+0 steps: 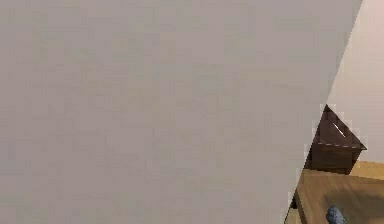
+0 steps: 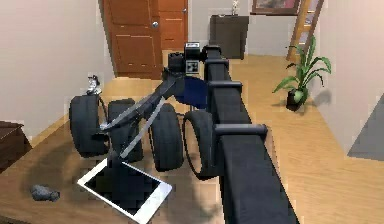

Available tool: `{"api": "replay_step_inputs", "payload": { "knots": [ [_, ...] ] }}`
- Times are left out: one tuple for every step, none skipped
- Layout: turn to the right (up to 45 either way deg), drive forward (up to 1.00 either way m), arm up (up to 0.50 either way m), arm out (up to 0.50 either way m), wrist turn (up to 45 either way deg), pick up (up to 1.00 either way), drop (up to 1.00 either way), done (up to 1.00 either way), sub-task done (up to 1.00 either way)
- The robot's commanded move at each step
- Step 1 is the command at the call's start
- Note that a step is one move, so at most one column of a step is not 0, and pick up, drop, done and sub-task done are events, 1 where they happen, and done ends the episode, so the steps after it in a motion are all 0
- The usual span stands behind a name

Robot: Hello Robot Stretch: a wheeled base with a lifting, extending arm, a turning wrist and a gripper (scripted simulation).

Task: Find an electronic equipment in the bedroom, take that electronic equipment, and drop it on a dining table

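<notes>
**Gripper (image 2: 112, 142), arm side view.** Two thin grey fingers (image 2: 135, 111) slope down toward the view's left from the dark body. Whether the jaws are spread or pressed together cannot be told. Nor can it be told whether anything is held, since things stand on a surface behind the far end.

Behind the fingers a row of black rings (image 2: 165, 140), tyre-like, stands upright on the wooden tabletop (image 2: 55, 165). Just below the fingertips in the picture lies a white flat slab (image 2: 125, 188), tablet-like in shape and answering to the task's electronic equipment. It lies flat on the same tabletop, near the rings. A small dark grey lump (image 2: 44, 192) lies to its left, apart from it. A dark blue patch (image 2: 196, 95) sits by the gripper's body; what it is cannot be told.

The arm (image 2: 240, 150) runs up from the bottom edge. Farther out are a brown door (image 2: 145, 35), a dark cabinet (image 2: 228, 35) and a potted plant (image 2: 305, 75).

**Forward view.** A pale grey wall (image 1: 150, 100) spans the left and middle. At the right are a dark brown stand (image 1: 335, 145), a wooden surface (image 1: 345, 190) and a small blue shape (image 1: 337, 215) at the bottom edge.
</notes>
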Motion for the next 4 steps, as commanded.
{"api": "replay_step_inputs", "payload": {
  "knots": [
    [0.0,0.0,0.0,0.0,45.0,0.0,0.0,0.0,0.0],
    [0.0,0.0,0.0,0.0,45.0,0.0,0.0,0.0,0.0],
    [0.0,0.0,0.0,0.0,21.0,0.0,0.0,0.0,0.0],
    [0.0,0.0,-0.04,0.0,0.0,0.0,0.0,0.0,0.0]
  ]
}}
